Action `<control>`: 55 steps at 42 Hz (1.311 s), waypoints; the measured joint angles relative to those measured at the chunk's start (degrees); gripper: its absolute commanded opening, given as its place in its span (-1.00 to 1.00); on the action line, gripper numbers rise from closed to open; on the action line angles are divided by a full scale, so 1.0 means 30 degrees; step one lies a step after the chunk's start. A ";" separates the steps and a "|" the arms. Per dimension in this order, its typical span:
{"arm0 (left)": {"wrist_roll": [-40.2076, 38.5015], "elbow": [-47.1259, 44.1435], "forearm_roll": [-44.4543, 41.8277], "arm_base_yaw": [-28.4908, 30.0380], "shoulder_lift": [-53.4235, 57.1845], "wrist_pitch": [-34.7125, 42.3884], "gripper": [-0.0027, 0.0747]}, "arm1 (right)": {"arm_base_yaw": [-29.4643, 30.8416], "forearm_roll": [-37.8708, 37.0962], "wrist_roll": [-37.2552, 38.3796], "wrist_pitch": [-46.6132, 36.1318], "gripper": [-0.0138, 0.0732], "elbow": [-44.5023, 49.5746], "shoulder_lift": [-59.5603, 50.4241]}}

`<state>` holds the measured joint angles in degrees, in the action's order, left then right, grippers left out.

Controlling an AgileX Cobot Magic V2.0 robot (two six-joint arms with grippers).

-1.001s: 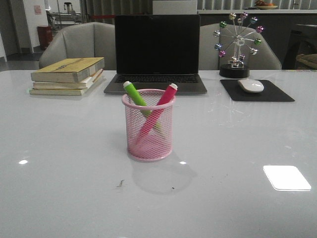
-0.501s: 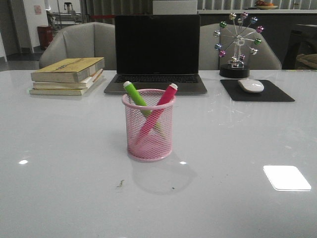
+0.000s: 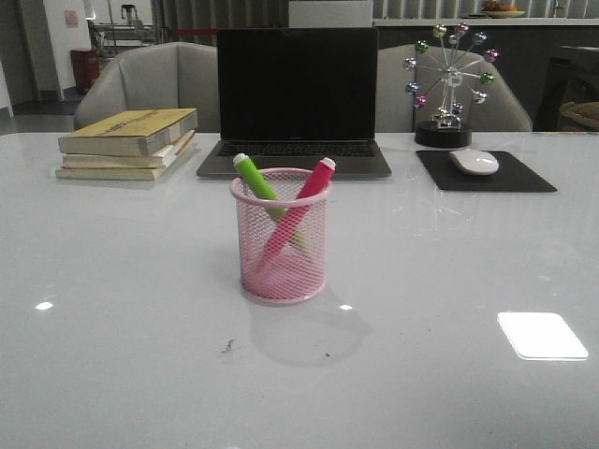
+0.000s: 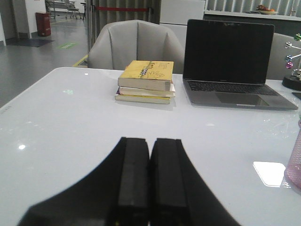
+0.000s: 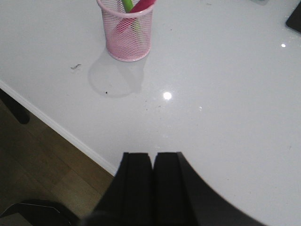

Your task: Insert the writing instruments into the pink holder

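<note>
the left gripper (image 4: 149,188) has its two black fingers pressed flat together with nothing between them, held low over bare table (image 3: 112,281) at the left side. the right gripper (image 5: 151,188) is likewise closed and empty, held above the near edge of the table with floor visible below it. neither arm shows in the front view.

going left to right: a stack of books (image 3: 128,142) lies at the far left, a dark-screened laptop (image 3: 296,98) stands open at the far centre, and in front of it stands the pink holder (image 3: 281,235), upright. inside it the green marker (image 3: 256,181) leans left and the pink marker (image 3: 309,187) leans right, crossing, their white ends above the rim. further right sit a ferris-wheel ornament (image 3: 450,84) and a white mouse (image 3: 474,161) on a black mouse pad (image 3: 524,178).
</note>
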<state>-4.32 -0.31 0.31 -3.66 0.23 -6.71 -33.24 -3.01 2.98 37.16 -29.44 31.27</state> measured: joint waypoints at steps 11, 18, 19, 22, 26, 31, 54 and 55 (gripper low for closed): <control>0.0000 0.0000 -0.0103 0.0107 0.0000 0.0138 -0.70 | 0.0000 0.0000 0.0000 0.0000 -0.63 0.0000 0.0000; 0.0189 0.0000 -0.0103 0.0226 0.0000 0.0626 -0.70 | 0.0000 0.0000 0.0000 0.0000 -0.63 0.0000 0.0000; 0.0209 0.0000 -0.0103 0.0309 0.0000 0.0658 -0.70 | 0.0000 0.0000 0.0000 0.0000 -0.63 0.0000 0.0000; 0.0286 0.0000 -0.0103 0.0743 0.0000 0.0844 -0.69 | 0.0000 0.0000 0.0000 0.0000 -0.63 0.0000 0.0000; 0.0361 0.0000 -0.0103 0.1292 0.0000 0.1222 -0.69 | 0.0000 0.0000 0.0000 0.0000 -0.63 0.0000 0.0000; 0.0361 0.0000 -0.0001 0.1516 0.0000 0.1983 -0.69 | 0.0000 0.0000 0.0000 0.0000 -0.63 0.0000 0.0000; 0.0361 0.0000 -0.0001 -0.0120 0.0000 0.2466 -0.70 | 0.0000 0.0000 0.0000 0.0000 -0.63 0.0000 0.0000; 0.0361 0.0000 -0.0001 -0.0238 0.0000 0.2466 -0.70 | 0.0000 0.0000 0.0000 0.0000 -0.63 0.0000 0.0000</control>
<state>-3.23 -0.31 0.31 -4.38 0.23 0.69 -33.24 -3.01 2.98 37.16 -29.44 31.27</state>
